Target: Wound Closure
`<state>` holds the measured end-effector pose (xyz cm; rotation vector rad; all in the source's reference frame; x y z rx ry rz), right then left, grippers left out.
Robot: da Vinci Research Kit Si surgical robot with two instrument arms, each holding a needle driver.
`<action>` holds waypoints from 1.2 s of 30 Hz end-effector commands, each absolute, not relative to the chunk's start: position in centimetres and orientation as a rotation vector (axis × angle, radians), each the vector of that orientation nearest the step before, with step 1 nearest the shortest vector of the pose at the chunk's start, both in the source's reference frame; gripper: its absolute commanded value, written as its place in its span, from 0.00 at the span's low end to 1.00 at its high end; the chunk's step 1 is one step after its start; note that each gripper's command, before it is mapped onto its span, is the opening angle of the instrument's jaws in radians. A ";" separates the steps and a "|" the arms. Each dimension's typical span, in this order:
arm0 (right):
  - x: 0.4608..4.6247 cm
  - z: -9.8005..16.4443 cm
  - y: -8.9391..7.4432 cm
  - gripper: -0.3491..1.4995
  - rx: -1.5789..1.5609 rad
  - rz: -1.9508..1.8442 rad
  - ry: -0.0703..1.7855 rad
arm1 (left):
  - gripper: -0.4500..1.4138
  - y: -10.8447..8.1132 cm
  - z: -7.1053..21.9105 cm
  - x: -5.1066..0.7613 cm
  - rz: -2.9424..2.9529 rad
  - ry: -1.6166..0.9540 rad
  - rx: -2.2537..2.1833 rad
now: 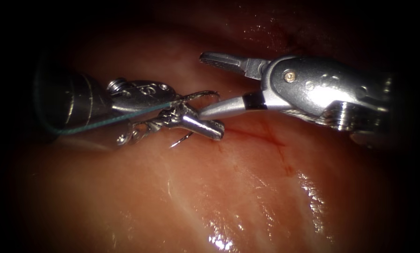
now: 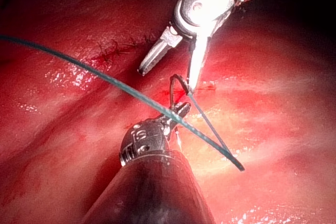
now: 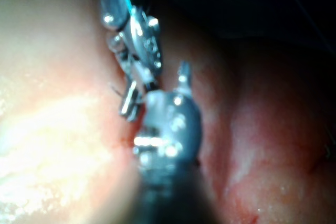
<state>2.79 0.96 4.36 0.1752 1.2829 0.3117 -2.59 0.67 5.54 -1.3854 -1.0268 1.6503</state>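
Note:
My left tool [image 1: 213, 127] comes in from the left, its jaws shut on the curved needle [image 1: 198, 95] near mid-curve. The needle arcs above the jaws, and its other end [image 1: 174, 144] hangs just over the tissue [image 1: 247, 187], left of the cut [image 1: 259, 134]; it does not look buried. Teal thread [image 1: 125, 115] trails left along the shaft. My right tool [image 1: 202, 85] stands open, its lower jaw touching the needle by the left jaws and its upper jaw held high. The left wrist view shows the needle [image 2: 177, 83], thread [image 2: 105, 74] and right tool [image 2: 168, 80].
Red fluid stains the cut to the right of the left tool. A stitched stretch of the cut [image 2: 121, 48] lies beyond the right tool in the left wrist view. The thread bends in a sharp V [image 2: 239, 166] above pale tissue.

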 end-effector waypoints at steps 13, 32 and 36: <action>2.88 4.3 0.9 0.48 0.005 0.357 1.197 | 0.00 0.6 5.6 -2.66 1.545 -0.942 -1.373; 3.06 4.5 0.6 0.47 -0.300 0.244 1.092 | 0.00 0.6 5.6 -2.73 1.519 -0.893 -1.371; 3.07 4.5 0.6 0.46 -0.312 0.226 1.087 | 0.00 0.6 5.7 -2.73 1.519 -0.891 -1.370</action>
